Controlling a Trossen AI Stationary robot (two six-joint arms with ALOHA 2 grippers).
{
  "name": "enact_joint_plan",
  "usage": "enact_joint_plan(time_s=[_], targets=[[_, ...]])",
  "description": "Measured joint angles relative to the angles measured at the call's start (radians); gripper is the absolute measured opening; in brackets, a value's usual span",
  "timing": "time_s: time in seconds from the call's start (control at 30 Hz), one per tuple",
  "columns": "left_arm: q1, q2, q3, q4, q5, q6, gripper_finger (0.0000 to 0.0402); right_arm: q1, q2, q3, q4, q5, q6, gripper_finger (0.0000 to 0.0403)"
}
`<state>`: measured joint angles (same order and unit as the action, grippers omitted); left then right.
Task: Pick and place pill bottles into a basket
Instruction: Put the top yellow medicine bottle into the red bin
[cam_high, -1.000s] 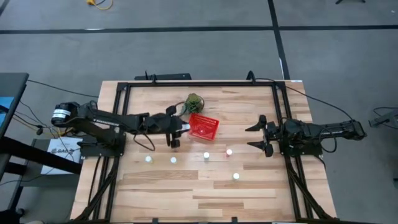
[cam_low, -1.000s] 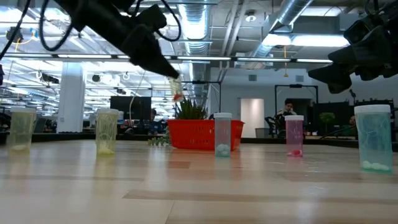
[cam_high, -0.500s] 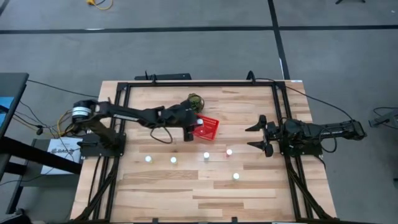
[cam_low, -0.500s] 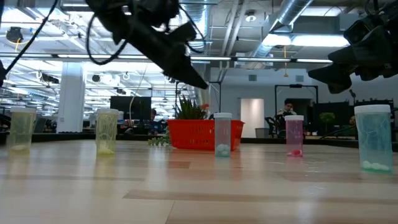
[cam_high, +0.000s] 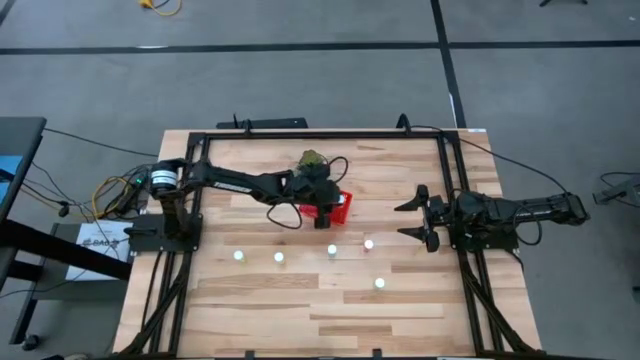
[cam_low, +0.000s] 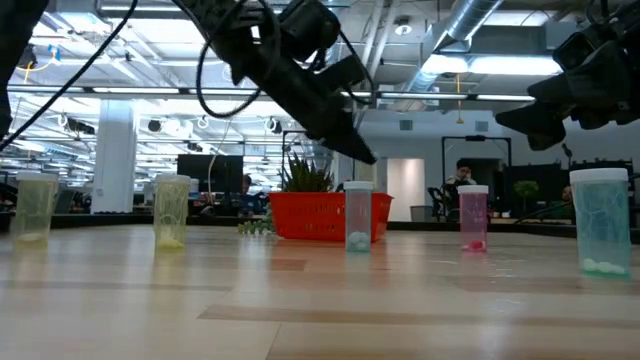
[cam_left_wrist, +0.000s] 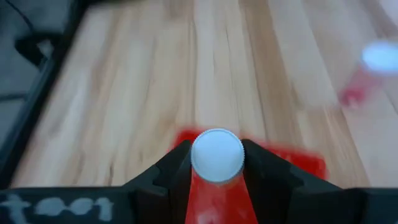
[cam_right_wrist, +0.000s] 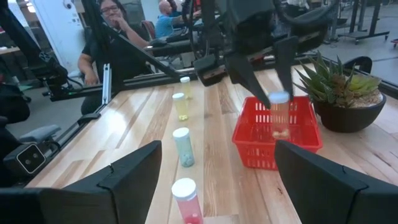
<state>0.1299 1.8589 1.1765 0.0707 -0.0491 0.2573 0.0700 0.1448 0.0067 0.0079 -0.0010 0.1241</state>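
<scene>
My left gripper (cam_high: 325, 196) is over the red mesh basket (cam_high: 338, 208) and shut on a white-capped pill bottle (cam_left_wrist: 217, 155). The right wrist view shows the bottle (cam_right_wrist: 280, 115) upright, its lower end down in the basket's opening (cam_right_wrist: 249, 134). Several other bottles stand on their bases on the table, among them three (cam_high: 238, 256), (cam_high: 332, 250), (cam_high: 380, 283). My right gripper (cam_high: 418, 218) hangs open and empty at the table's right side. My left gripper pinches the bottle just below its white cap (cam_left_wrist: 217, 179) between its two fingers (cam_left_wrist: 177, 168). The fingers come from above, slanting toward the table's right. The bottle hangs upright below them; whether its base touches the basket floor I cannot tell.
A potted green plant (cam_high: 312, 160) stands just behind the basket. A black frame (cam_high: 320, 133) runs along the table's far and side edges. In the right wrist view a row of bottles (cam_right_wrist: 183, 146) stands left of the basket, and people (cam_right_wrist: 106, 25) sit beyond the table.
My left gripper has carried the bottle toward the table's right edge, from left of the basket to over it, and has come a little lower. It has stayed shut on the bottle. The right arm has kept still.
</scene>
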Motion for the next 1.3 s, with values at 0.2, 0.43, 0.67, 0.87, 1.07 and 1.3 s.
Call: enact_joint_plan(time_s=[0.2, 0.43, 0.67, 0.87, 1.07, 1.3], targets=[[0.019, 0.044, -0.004, 0.002, 0.027, -0.002, 0.012, 0.0, 0.007, 0.0, 0.0, -0.001, 0.0, 0.0306], [0.038, 0.057, -0.004, 0.033, 0.038, -0.004, 0.012, 0.0, 0.009, 0.0, 0.0, 0.0, 0.0, 0.0306], [0.039, 0.057, -0.003, 0.029, 0.094, -0.005, 0.012, 0.0, 0.009, 0.0, 0.0, 0.0, 0.0, 0.0306], [0.039, 0.078, -0.004, 0.025, 0.124, -0.005, 0.012, 0.0, 0.009, 0.0, 0.0, -0.001, 0.0, 0.0306], [0.04, 0.116, 0.0, 0.073, 0.102, 0.0, 0.012, 0.0, 0.011, 0.0, 0.0, 0.0, 0.0, 0.0306], [0.04, 0.12, -0.001, 0.075, 0.027, 0.011, 0.012, 0.0, 0.013, 0.0, 0.0, 0.0, 0.0, 0.0306]])
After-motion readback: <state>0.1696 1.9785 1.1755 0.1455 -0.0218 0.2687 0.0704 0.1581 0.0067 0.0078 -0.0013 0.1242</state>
